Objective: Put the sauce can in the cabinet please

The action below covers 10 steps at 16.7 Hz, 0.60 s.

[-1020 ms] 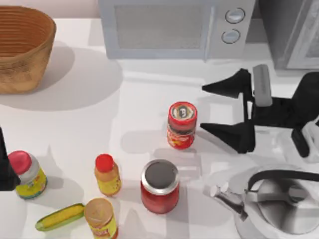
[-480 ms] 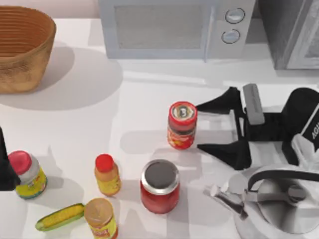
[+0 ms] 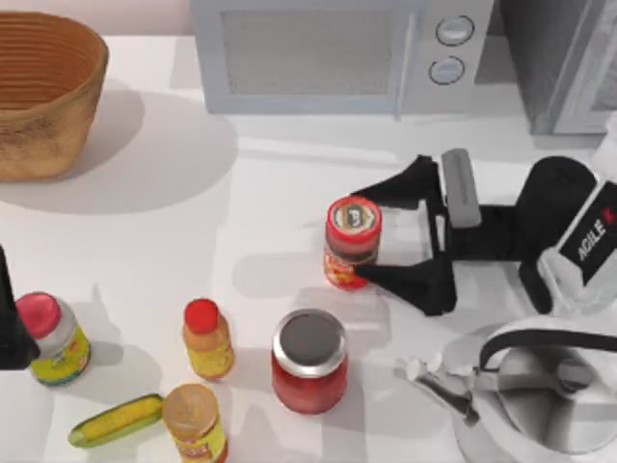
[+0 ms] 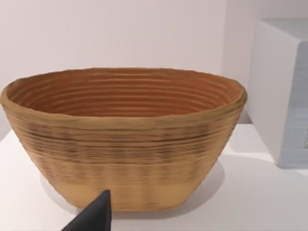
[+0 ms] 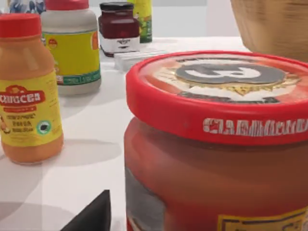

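The cabinet [image 3: 564, 63] is cut off by the top view's upper and right edges, leaving just a dark side wall and part of the pale door frame; the basket [image 3: 43, 92] runs off the left edge; the kettle [image 3: 540, 405] is clipped at the bottom right corner. In the right wrist view the sauce can [image 5: 219, 144] (very close) loses its lower label to the edge; its lid print is too blurred to read.

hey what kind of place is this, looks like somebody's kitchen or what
Probably a kitchen counter, in a rendered simulation. A microwave stands at the back beside a dark grey cabinet, a kettle sits at the front right, and food jars and bottles such as the sauce can stand on the white table.
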Each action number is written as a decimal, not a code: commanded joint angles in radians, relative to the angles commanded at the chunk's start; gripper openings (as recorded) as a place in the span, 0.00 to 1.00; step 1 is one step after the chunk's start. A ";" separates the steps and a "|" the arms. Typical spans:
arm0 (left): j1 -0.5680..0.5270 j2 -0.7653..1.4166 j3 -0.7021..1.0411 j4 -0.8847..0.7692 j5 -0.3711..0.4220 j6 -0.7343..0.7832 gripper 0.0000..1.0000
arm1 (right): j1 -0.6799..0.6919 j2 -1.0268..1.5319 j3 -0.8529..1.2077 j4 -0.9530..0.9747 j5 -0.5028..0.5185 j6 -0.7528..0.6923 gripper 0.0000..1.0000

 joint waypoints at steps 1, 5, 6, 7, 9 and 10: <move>0.000 0.000 0.000 0.000 0.000 0.000 1.00 | 0.022 0.002 0.012 -0.012 0.022 -0.003 1.00; 0.000 0.000 0.000 0.000 0.000 0.000 1.00 | 0.088 0.006 -0.002 -0.017 0.087 -0.023 1.00; 0.000 0.000 0.000 0.000 0.000 0.000 1.00 | 0.088 0.006 -0.002 -0.017 0.087 -0.024 1.00; 0.000 0.000 0.000 0.000 0.000 0.000 1.00 | 0.088 0.006 -0.002 -0.017 0.087 -0.024 1.00; 0.000 0.000 0.000 0.000 0.000 0.000 1.00 | 0.088 0.006 -0.002 -0.017 0.087 -0.024 0.92; 0.000 0.000 0.000 0.000 0.000 0.000 1.00 | 0.088 0.006 -0.002 -0.017 0.087 -0.024 0.85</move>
